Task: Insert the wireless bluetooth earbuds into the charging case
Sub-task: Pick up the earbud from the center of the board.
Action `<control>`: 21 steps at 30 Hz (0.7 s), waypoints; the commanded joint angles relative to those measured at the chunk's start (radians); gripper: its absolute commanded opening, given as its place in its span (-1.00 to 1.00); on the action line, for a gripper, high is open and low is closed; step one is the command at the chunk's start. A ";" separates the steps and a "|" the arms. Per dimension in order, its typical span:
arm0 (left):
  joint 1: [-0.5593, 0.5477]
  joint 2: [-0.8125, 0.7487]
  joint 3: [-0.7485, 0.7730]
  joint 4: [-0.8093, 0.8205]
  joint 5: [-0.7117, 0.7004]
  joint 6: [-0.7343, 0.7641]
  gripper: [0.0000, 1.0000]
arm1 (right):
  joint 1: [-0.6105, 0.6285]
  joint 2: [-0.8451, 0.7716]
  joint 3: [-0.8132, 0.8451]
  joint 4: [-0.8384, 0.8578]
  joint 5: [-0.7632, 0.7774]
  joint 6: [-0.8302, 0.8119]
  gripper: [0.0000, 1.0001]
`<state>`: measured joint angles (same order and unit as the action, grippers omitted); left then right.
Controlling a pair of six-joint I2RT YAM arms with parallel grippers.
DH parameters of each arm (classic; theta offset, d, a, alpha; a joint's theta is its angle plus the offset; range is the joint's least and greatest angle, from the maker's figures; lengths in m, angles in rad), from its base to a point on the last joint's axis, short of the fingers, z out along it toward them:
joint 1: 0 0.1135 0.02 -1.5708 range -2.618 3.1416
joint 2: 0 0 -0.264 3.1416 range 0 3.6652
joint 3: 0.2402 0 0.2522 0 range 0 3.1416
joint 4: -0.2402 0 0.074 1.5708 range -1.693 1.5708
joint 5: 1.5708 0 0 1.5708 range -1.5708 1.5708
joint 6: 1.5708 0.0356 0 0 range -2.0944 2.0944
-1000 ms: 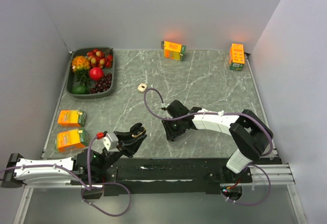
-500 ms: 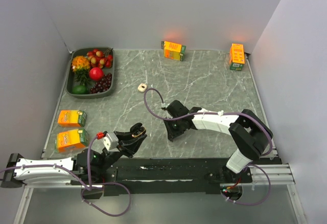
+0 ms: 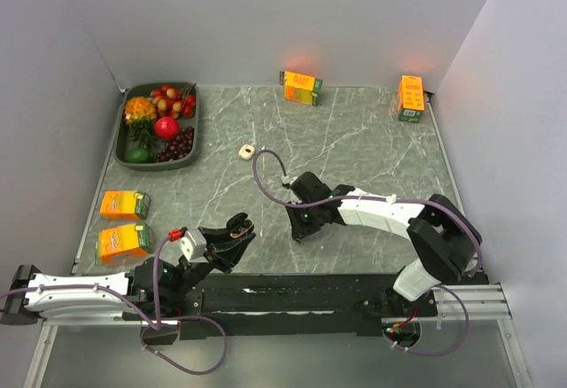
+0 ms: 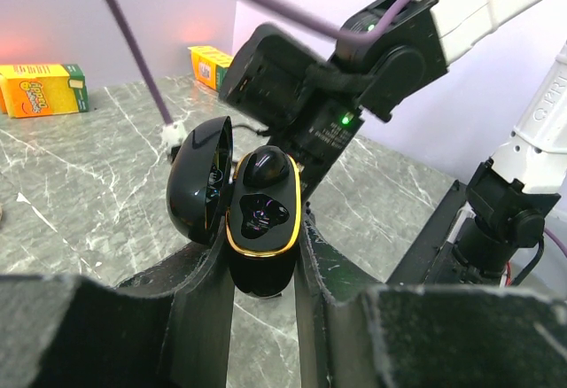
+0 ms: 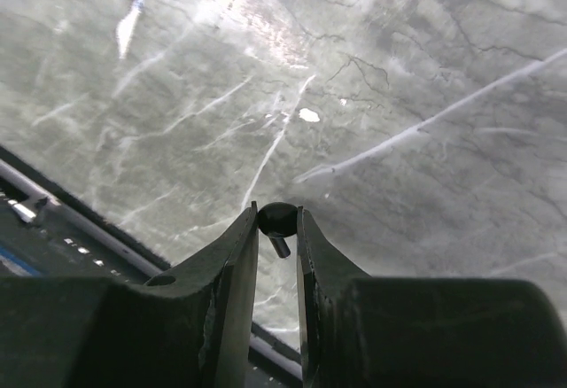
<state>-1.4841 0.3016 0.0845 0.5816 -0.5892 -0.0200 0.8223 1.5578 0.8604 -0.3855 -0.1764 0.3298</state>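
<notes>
At the near edge of the bench [image 3: 354, 131], the left hand [image 3: 232, 234] is clamped on the charging case [image 4: 261, 228], which has its lid open and its open face turned up and back toward the left wrist. One socket appears filled by a dark bud; the other looks vacant. The right hand [image 5: 276, 221] is pinched on a black earbud [image 5: 276, 218], held clear of the bench, with the stem running back between the fingers. The case lies to that hand's left, near but apart. Judgement: the right arm must carry the bud leftward and line its stem up with the vacant socket. A whitish piece [image 3: 247, 151], possibly another earbud, lies farther out.
</notes>
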 commanded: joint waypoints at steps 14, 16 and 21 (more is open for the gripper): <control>0.002 0.050 0.001 0.199 -0.087 0.083 -0.98 | 0.011 -0.527 0.023 0.207 0.239 0.134 -1.00; 0.002 0.082 0.004 0.230 -0.099 0.092 -0.98 | 0.020 -0.585 0.019 0.267 0.256 0.117 -1.00; 0.004 0.174 0.003 0.390 -0.155 0.107 -0.98 | 0.072 -0.682 -0.021 0.381 0.307 0.066 -1.00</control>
<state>-1.4841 0.4217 0.0841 0.7872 -0.6865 0.0589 0.8497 0.9340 0.8574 -0.1452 0.0574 0.4339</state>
